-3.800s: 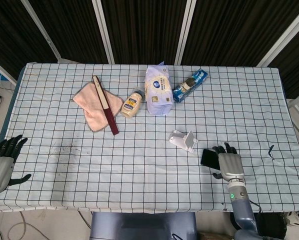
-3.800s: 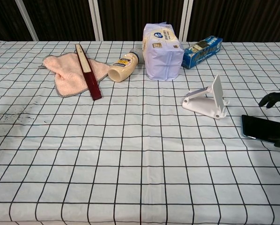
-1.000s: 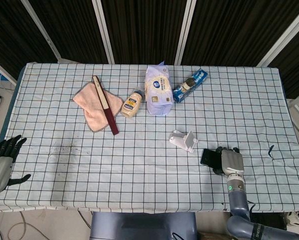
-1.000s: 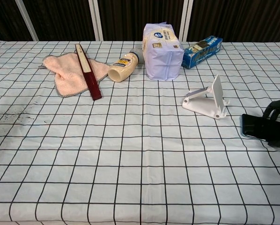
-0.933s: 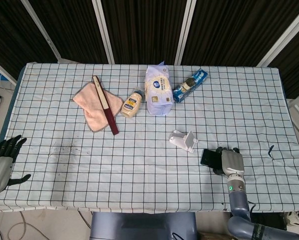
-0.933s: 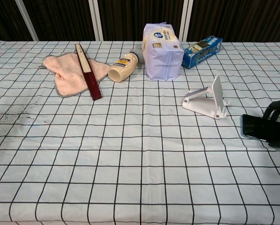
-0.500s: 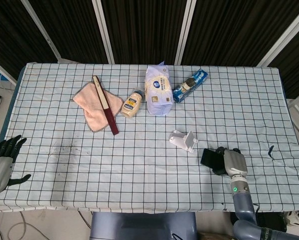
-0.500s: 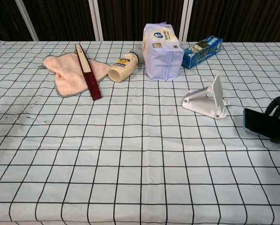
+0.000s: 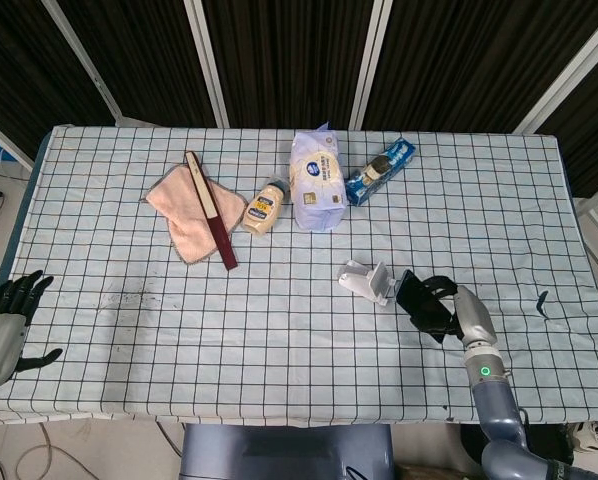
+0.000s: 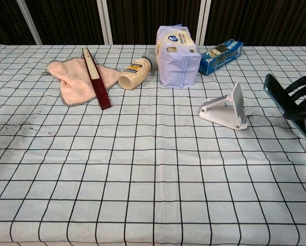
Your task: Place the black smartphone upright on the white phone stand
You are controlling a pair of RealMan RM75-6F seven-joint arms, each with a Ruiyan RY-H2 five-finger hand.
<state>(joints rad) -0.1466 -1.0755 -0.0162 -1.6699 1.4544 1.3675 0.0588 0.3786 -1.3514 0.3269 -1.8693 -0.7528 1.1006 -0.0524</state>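
My right hand (image 9: 457,311) grips the black smartphone (image 9: 417,303), lifted off the cloth and tilted, just right of the white phone stand (image 9: 367,281). In the chest view the smartphone (image 10: 282,104) hangs at the right edge with the right hand's fingers (image 10: 302,94) wrapped over it, a short gap from the stand (image 10: 224,108). The stand sits on the checked tablecloth with its back plate upright and nothing on it. My left hand (image 9: 4,325) hovers over the table's near left corner, fingers apart, holding nothing.
At the back stand a pale purple packet (image 9: 315,181), a blue box (image 9: 379,171), and a lying mayonnaise bottle (image 9: 263,208). A pink cloth (image 9: 191,214) with a dark red folded fan (image 9: 211,209) across it lies at the back left.
My right hand closed on the smartphone, lifted it off the table and carried it left toward the stand, tilting it up. The left hand has not moved.
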